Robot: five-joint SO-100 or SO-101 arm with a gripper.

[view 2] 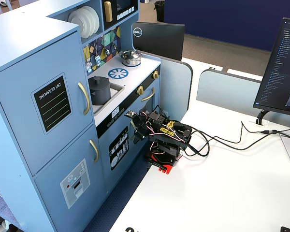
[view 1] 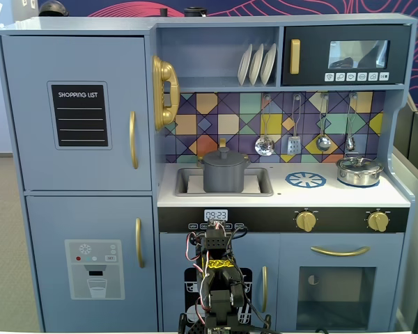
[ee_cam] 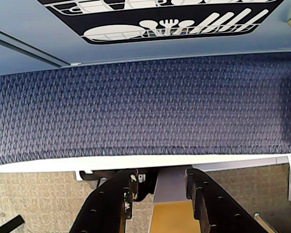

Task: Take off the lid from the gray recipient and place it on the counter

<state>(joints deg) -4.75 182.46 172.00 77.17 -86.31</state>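
A folded SO-100 arm sits at the table's edge in front of a blue toy kitchen, its gripper (ee_cam: pixel 157 194) pointing down toward the carpet (ee_cam: pixel 145 107) and the foot of the cabinet; in the wrist view the two dark fingers (ee_cam: pixel 111 204) stand apart with nothing between them, so the tool is spread and empty. The lid (view 1: pixel 223 154) lies well above and ahead of the gripper, seated on the gray recipient (view 1: pixel 224 175), which stands in the recessed sink (view 1: pixel 261 182) of the counter (view 1: pixel 320 196); in the angled fixed view the same pot (view 2: pixel 99 90) shows up and to the left of the arm. Further along the counter from the gripper are the printed burner (view 1: pixel 306 180) and a shiny steel pot (view 1: pixel 359 171) with its own lid, a possible wrong target if the reach drifts that way. Judging from this pose, the task has not begun: the arm has to unfold upward past the counter's front edge and the knob panel, and a shallow rise could catch the fingers on that ledge. The lid's small centre knob offers little purchase, so an off-centre pinch could slip, or tip the light pot in the sink. The trailing cables (view 2: pixel 222 142) behind the base could also snag during a long reach.
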